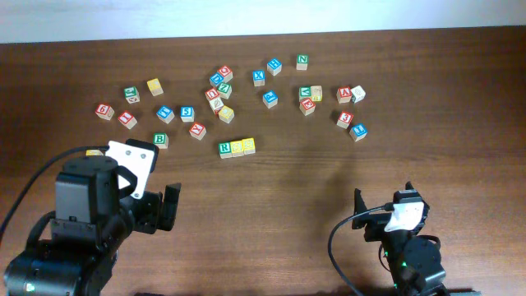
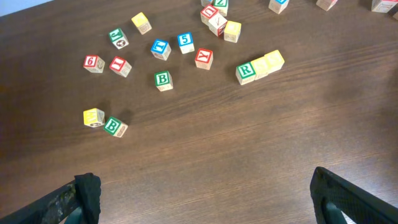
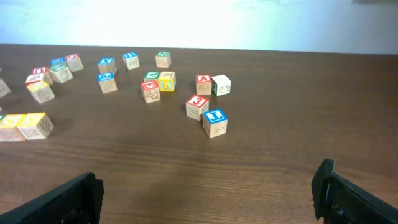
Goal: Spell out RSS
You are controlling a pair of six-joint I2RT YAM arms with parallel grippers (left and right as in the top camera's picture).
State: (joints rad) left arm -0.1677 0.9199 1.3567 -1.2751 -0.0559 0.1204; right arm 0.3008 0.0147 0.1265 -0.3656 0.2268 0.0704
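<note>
**Operator:** State of the left gripper?

**Technician:** It sits at the lower left of the overhead frame, above the dark brown wooden table. Jaws apart, nothing between them.

**Operator:** Position of the letter row?

**Technician:** Centre of the overhead frame, below the scattered cubes. The pale wooden cube with a green R stands leftmost. The first yellow-faced wooden cube touches its right side, and the second yellow-faced wooden cube touches that one. The letters on the yellow faces are too faint to read.

**Operator:** Right gripper?

**Technician:** Lower right of the overhead frame, well apart from the row. Jaws apart, empty.
</note>
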